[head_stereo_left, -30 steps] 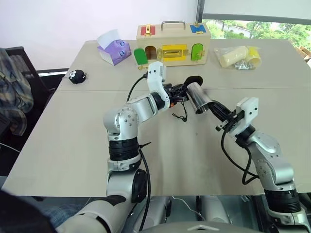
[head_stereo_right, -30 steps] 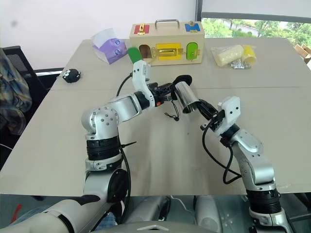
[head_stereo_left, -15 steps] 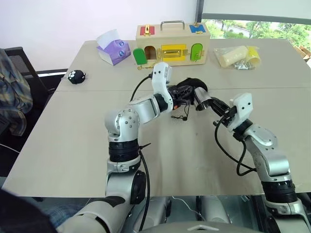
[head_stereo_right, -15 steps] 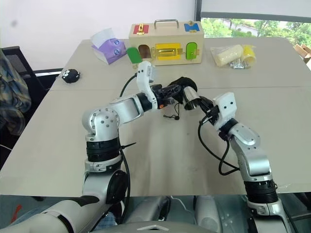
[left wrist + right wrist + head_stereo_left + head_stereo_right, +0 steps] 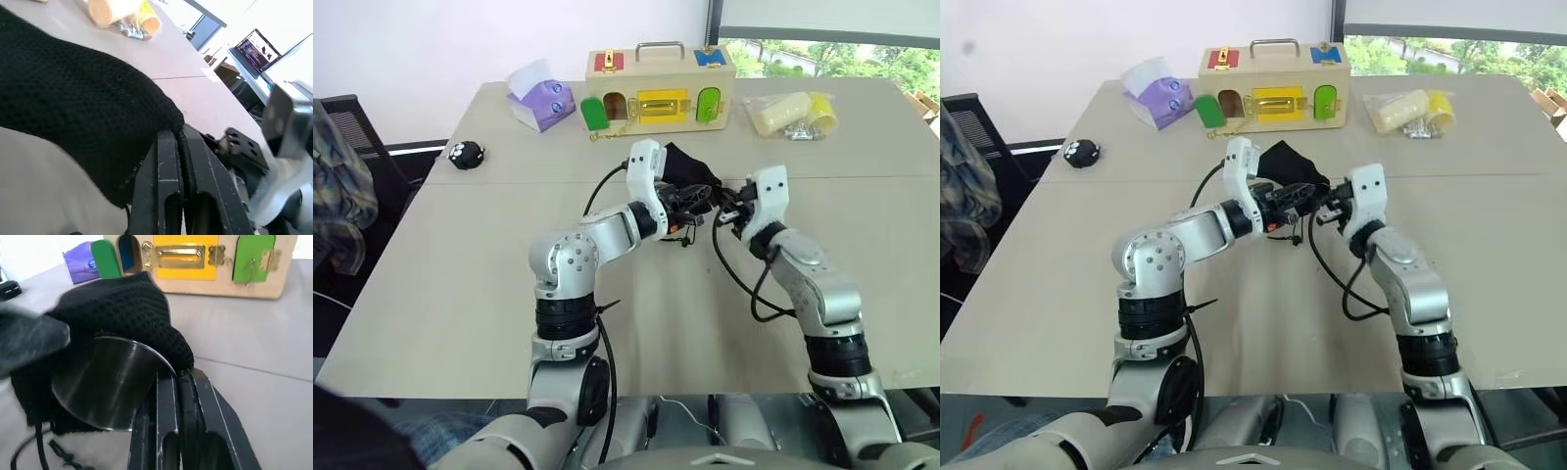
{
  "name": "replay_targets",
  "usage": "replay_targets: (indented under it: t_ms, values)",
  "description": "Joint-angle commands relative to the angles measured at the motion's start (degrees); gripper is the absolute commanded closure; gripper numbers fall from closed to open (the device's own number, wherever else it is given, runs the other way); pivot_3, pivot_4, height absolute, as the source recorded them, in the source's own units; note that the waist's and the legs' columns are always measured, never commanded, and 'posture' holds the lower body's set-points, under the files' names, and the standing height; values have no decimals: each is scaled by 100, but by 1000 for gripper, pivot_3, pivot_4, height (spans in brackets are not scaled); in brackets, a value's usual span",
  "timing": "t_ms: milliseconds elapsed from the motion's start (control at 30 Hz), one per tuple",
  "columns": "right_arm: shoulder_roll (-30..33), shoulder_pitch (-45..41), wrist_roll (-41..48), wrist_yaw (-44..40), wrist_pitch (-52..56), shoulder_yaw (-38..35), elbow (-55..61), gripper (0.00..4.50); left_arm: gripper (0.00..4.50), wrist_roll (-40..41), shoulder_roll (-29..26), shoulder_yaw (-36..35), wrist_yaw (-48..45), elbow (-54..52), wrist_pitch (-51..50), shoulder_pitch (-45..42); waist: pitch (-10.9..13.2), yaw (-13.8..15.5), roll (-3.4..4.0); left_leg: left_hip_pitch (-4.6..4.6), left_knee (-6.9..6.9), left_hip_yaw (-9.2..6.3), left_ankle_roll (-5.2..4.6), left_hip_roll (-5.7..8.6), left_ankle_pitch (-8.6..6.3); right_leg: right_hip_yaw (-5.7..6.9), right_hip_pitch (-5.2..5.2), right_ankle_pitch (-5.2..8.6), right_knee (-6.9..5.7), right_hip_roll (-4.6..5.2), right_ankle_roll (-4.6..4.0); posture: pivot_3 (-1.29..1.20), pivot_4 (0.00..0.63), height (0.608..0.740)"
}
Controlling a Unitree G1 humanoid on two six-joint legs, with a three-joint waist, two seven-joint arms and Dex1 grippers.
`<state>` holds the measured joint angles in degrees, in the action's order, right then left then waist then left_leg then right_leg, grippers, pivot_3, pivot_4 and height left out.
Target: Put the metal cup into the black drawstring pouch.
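From our head we look down on a wide tan tabletop (image 5: 460, 284) in a room with a white wall and a window. Along the far edge stand a wooden box with coloured doors and a metal handle (image 5: 661, 86), a purple tissue box (image 5: 541, 98) and a clear bag of yellow things (image 5: 793, 114). A small black round toy with white marks (image 5: 467, 153) sits near the left edge.

Both our arms are bent inward and meet over the middle of the tabletop. Our left gripper (image 5: 690, 203) is squeezed shut on the mouth of the soft black drawstring pouch (image 5: 690, 168). Our right gripper (image 5: 725, 204) points at the pouch from the other side, just beside the left one. The pouch cord hangs down under them.

From our left wrist, the two black fingers (image 5: 168, 186) are pressed tight together and pinch the pouch's edge. The black mesh cloth spreads out past them. The other gripper is close by.

From our right wrist, the fingers (image 5: 168, 426) are closed on the rim of the small shiny silver metal cup (image 5: 110, 382). We see the cup's round open mouth. The cup is partly inside the pouch, with black cloth wrapped over it.
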<state>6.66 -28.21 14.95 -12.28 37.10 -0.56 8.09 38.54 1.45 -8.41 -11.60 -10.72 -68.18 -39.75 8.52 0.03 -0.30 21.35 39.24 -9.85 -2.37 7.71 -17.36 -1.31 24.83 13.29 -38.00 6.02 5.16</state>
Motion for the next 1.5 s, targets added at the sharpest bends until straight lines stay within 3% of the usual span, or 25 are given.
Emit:
replay_targets:
  t_ms: [33, 267, 300, 500, 733, 967, 1200, 1500]
  values:
    - [-658, -587, 480, 635, 367, -535, -78, 4443, 4500, 204, 117, 76, 4, -294, 22, -2, 0, -53, 0, 0, 0, 0, 0, 0, 0, 0, 0, 0, 0, 0, -1, 0, 150, 710]
    - [-906, -698, 1179, 640, 897, -955, 286, 4443, 4500, 99, 59, -63, 168, -178, 164, -53, -2, -85, 2, 13, -1, -2, 0, 1, 0, 2, 11, 0, 3, 1, -1, 0, 150, 710]
    - [-818, -628, 1268, 549, 1002, -924, 437, 3823, 4500, 82, 52, -130, 218, -113, 218, -92, -2, -90, 2, 35, 6, -1, 0, 1, 0, 0, 34, -1, -4, 0, -1, 0, 150, 710]
    - [75, 91, 1515, -241, 1099, -695, 1257, 1156, 4500, 16, 121, -913, 821, 768, 829, -615, -2, -88, 2, 61, 13, 1, 0, 1, 1, -2, 62, -2, -15, 1, -2, 0, 150, 710]
    - [947, 974, 1489, -1118, 556, -545, 1493, 1156, 4500, 634, 383, -1769, 1437, 1305, 809, -1063, -1, -93, 1, 63, 14, 6, 0, 2, 1, -10, 64, -2, -14, 4, 0, 0, 150, 710]
    - [1026, 970, 320, -1336, -520, 813, 624, 1156, 4500, 954, 425, -1911, 1723, 1462, 775, -1112, -3, -101, -3, 56, 16, 14, 2, 1, 1, -25, 72, -2, -35, 7, 0, 0, 150, 710]
    - [-73, 270, -326, -671, -1415, 1012, -1281, 1156, 4500, 1219, 360, -2096, 2003, 1699, 864, -1206, -3, -91, -5, 58, 35, 18, 6, 3, 4, -29, 79, -3, -58, -1, -1, 0, 150, 710]
    - [-1277, -482, -244, -378, -2135, 631, -2921, 1156, 4500, 1412, 213, -2128, 2175, 1796, 967, -1200, -5, -184, -8, 56, 39, 15, 8, 4, 5, -29, 79, -3, -67, -2, -2, 0, 150, 710]
